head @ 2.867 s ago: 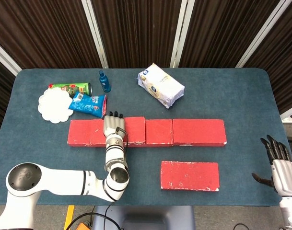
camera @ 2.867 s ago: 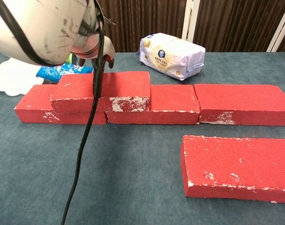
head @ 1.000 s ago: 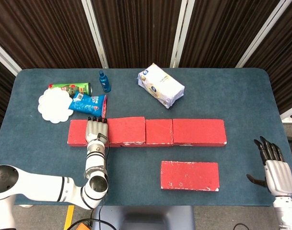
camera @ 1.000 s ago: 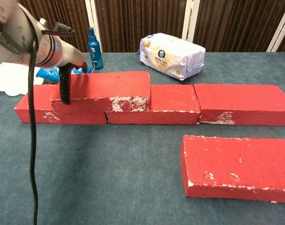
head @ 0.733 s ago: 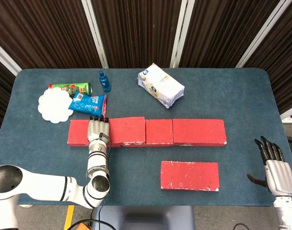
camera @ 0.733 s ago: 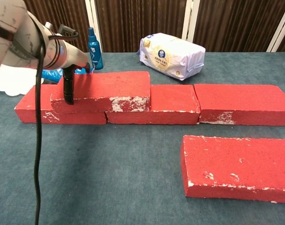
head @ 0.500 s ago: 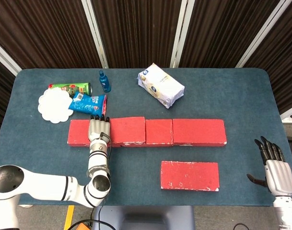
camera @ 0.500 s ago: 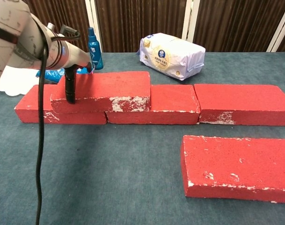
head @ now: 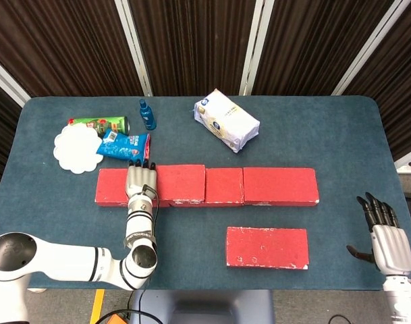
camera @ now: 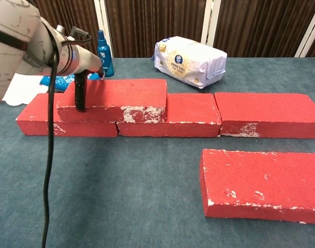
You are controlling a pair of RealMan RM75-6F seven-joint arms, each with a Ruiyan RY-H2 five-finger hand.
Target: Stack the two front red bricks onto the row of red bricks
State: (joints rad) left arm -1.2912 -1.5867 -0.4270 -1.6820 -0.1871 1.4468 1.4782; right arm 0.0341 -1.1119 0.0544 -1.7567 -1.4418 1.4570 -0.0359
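A row of red bricks [head: 279, 186] crosses the table's middle. One red brick [camera: 116, 98] lies stacked on the row's left part, over the seam between two bricks. My left hand [head: 140, 182] rests flat on that brick's left end, fingers stretched over its top. In the chest view its thumb [camera: 80, 95] hangs down the brick's front face. A single red brick [head: 266, 248] lies flat in front of the row, right of centre, also in the chest view [camera: 263, 183]. My right hand [head: 384, 233] hovers open over the table's right front corner, holding nothing.
Behind the row are a white tissue pack [head: 226, 121], a blue bottle [head: 146, 115], a green can [head: 100, 124], a blue snack packet [head: 124, 146] and a white doily [head: 77, 148]. The blue cloth table [head: 326, 135] ends near my right hand.
My left hand slid from the stacked brick's middle to its left end, then edged slightly right. The stacked brick barely shifted. My right hand drifted only slightly.
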